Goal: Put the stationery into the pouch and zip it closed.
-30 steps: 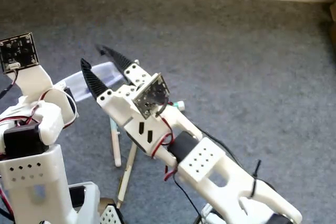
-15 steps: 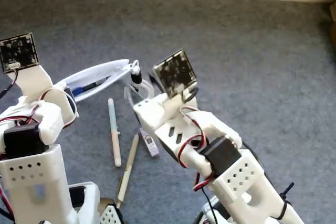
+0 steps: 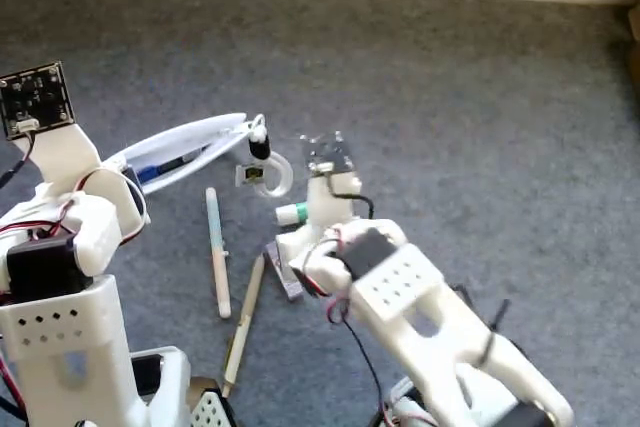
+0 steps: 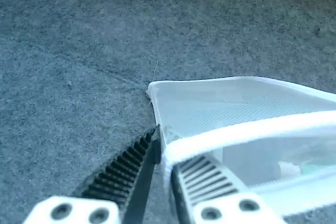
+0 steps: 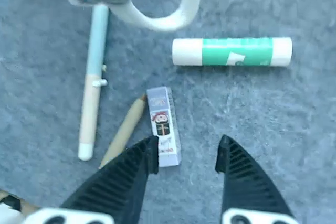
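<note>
Left gripper: clenched on rim of floppy pouch
Right gripper: spread over eraser; likely light, stiff; grip long sides

Pen, pencil, eraser and glue stick lie beside the open pouch.

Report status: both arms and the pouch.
Left end effector shut on pouch edge. Right end effector open above eraser. Glue stick, pen, pencil on carpet, outside pouch. Nothing in the way.
</note>
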Available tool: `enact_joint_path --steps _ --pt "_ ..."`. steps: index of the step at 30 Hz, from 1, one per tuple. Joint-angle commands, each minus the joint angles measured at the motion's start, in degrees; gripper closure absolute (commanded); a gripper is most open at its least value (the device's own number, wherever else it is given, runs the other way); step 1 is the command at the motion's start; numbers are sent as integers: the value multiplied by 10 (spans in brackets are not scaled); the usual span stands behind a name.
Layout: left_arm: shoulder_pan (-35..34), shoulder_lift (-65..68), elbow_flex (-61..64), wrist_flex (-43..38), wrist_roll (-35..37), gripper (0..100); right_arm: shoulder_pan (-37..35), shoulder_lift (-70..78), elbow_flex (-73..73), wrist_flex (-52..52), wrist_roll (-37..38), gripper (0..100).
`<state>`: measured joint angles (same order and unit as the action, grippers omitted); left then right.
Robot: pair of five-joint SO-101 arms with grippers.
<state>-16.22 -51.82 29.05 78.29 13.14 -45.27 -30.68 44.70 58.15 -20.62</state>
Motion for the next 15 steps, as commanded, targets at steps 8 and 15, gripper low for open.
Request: enact_joint_path --steps 8,15 --pt "10 -1 -7 -11 -1 993 -29 235 -170 -12 80 817" --pt "10 -1 -7 -11 -1 993 -70 312 -234 9 77 817"
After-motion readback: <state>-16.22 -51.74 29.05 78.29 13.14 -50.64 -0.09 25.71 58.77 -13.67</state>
